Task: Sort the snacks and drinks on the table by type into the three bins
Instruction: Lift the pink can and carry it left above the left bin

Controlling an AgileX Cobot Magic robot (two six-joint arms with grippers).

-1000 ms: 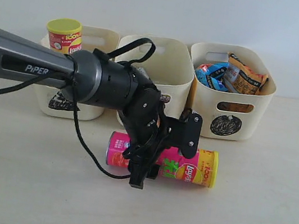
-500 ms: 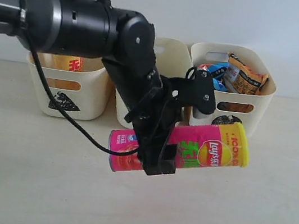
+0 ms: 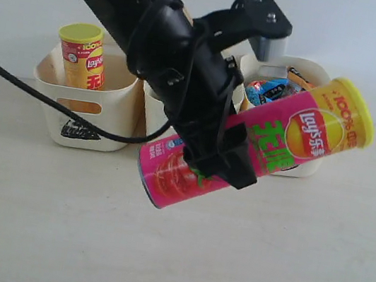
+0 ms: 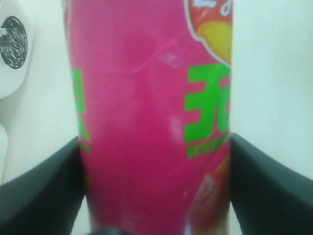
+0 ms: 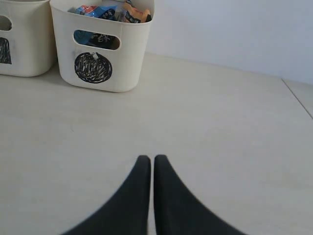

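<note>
Tube in pink (image 3: pixel 285 136) is hanging clear of the table (image 3: pixel 310 275), slanting, yellow lid pointing up-right, base down-left, crossing in front of the circle bin (image 5: pixel 129 63). Left gripper (image 3: pixel 219 149) is pinching its middle. Right gripper (image 5: pixel 148 166) is hovering low, fingers pressed together.

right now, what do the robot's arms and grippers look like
The left arm is black with rounded joint housings and a thin black cable trailing from it. The left gripper has broad matte black fingers. The right gripper has two dark, smoothly curved fingers tapering to narrow tips. No markings are visible.
</note>
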